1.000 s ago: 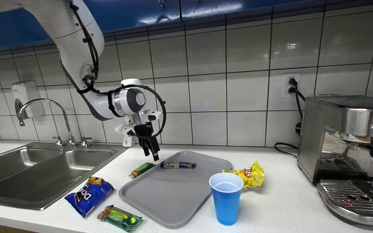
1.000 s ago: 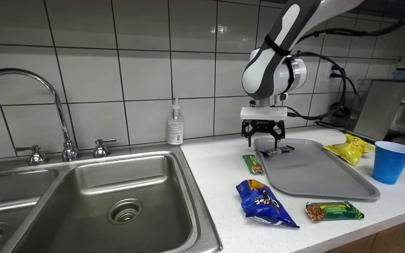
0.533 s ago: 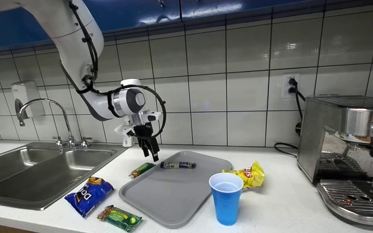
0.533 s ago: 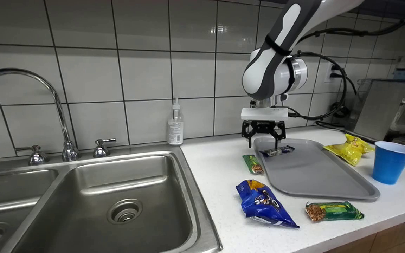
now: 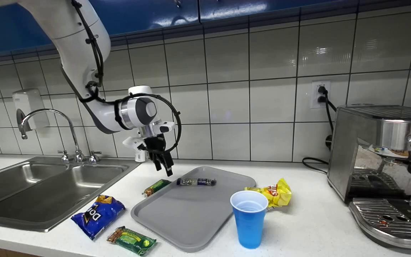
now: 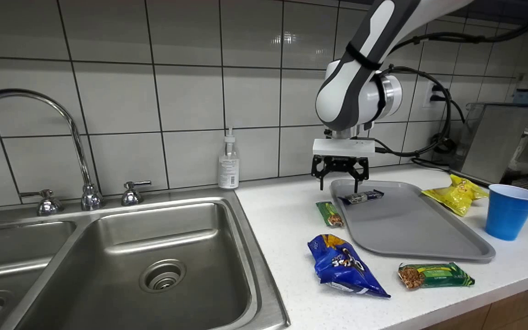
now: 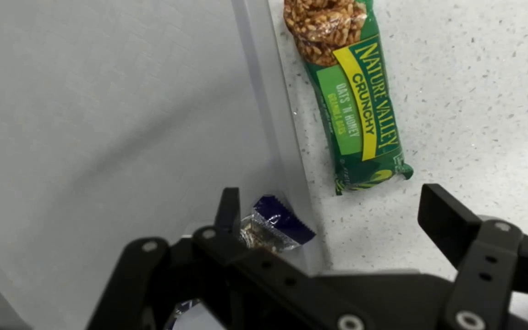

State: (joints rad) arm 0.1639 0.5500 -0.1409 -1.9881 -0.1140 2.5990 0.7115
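At the front of the white countertop (image 5: 309, 228), a green-wrapped granola bar (image 5: 133, 241) is lying near a blue Doritos bag (image 5: 98, 216), while a blue plastic cup (image 5: 250, 223) is standing upright close by the gray tray (image 5: 191, 214). Behind the cup, a yellow snack bag (image 6: 457, 196) is lying near the tray's edge. Farther back, a bar in a dark-blue and clear wrapper (image 5: 196, 182) is lying in the tray, one end reaching onto the rim, and a Nature Valley Crunchy Oats 'N Honey bar (image 7: 351, 101) is lying on the countertop just beside that same rim. Near both bars, the gripper (image 6: 338, 190) is hovering above the surface, its fingers (image 7: 447, 223) standing wide apart — in the wrist view one is partly covering the wrapped bar, while the other is showing against speckled countertop. Toward the back, a curving chrome faucet (image 6: 75, 133) is rising over a stainless-steel sink (image 6: 255, 261), a pump bottle (image 6: 229, 167) is standing at its rear corner, and an espresso machine (image 5: 391, 135) is standing well apart from them — the tiled wall (image 5: 227, 103) is rising behind.
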